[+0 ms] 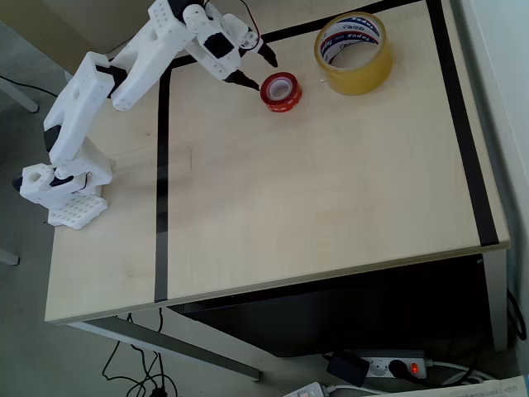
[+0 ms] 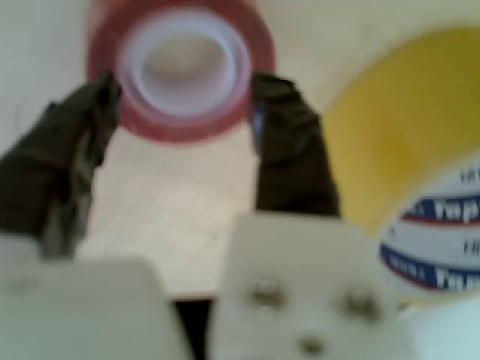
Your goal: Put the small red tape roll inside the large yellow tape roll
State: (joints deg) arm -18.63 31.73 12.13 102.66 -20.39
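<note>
The small red tape roll (image 1: 280,91) lies flat on the wooden table (image 1: 314,207), with its hole facing up. From above, it sits near the far edge, at about twelve o'clock from the middle of the table. The large yellow tape roll (image 1: 354,54) also lies flat, close by at about two o'clock from the red one, and the two do not touch. The claw (image 1: 256,69) is at about ten o'clock from the red roll, right beside it. It is partly open and holds nothing. In the wrist view the red roll (image 2: 180,71) sits just past the claw (image 2: 184,105), with one dark finger (image 2: 289,142) on each side of it, though that picture is blurry. I cannot tell if the fingers touch the roll yet. I think the claw needs to go a little further toward four o'clock and then squeeze. After that the red roll must travel toward two o'clock to drop into the yellow one (image 2: 405,157).
</note>
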